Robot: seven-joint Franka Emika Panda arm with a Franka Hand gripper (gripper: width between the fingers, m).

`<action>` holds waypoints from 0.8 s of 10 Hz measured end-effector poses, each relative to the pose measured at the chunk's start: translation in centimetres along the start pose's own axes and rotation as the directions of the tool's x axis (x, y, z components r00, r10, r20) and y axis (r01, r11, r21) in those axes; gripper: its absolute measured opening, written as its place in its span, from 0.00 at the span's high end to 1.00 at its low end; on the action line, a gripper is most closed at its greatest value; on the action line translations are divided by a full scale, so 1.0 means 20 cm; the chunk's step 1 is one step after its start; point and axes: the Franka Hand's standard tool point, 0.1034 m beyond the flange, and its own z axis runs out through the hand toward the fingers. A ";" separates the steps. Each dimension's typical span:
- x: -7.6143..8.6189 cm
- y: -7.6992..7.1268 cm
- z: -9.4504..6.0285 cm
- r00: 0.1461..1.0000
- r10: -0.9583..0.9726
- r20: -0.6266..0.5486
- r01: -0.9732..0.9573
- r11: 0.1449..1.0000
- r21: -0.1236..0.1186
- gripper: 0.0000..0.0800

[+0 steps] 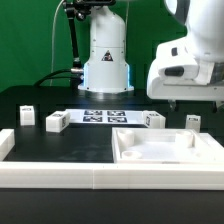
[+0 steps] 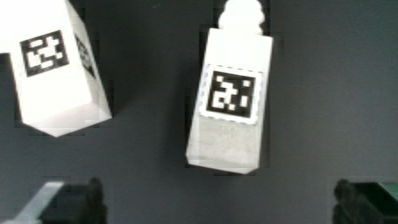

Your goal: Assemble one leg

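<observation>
My gripper is released. Its two dark fingertips stand wide apart, holding nothing and touching nothing, with only the dark surface between them.

Out past the fingertips in the wrist view is the leg, roughly in line with the gap and clear of both fingers. It is a white post with a black-and-white tag on the face turned to the camera and a narrower stub at the end away from the gripper. A second leg sits beside it, tagged the same way, with a strip of bare surface between the two. I cannot tell from this view whether they stand or lie.

In the exterior view, the arm's white wrist housing hangs above the surface, to the exterior view's right of the marker board.

- One small white post sits just to the exterior view's right of the marker board.
- Another post is farther out on that side.
- A third post sits near the marker board on the exterior view's left.
- A fourth post is farther out on the left.

The large white panel with its raised rim lies nearer the camera than the marker board, toward the right. The robot base stands behind the marker board. A white border runs along the near edge of the surface.
</observation>
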 end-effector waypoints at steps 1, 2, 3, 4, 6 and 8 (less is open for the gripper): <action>-0.01 0.00 0.03 0.999 -0.001 0.034 0.001 1.000 -0.005 0.19; -0.04 0.00 0.06 0.995 0.000 0.104 0.002 1.000 -0.016 0.19; -0.04 0.00 0.08 0.984 0.001 0.177 0.004 1.000 -0.027 0.19; -0.04 -0.02 0.10 0.971 0.000 0.238 0.009 0.999 -0.036 0.19; -0.02 -0.03 0.13 0.967 -0.003 0.253 0.013 0.999 -0.037 0.19; -0.03 -0.04 0.16 0.966 -0.004 0.258 0.015 0.999 -0.040 0.19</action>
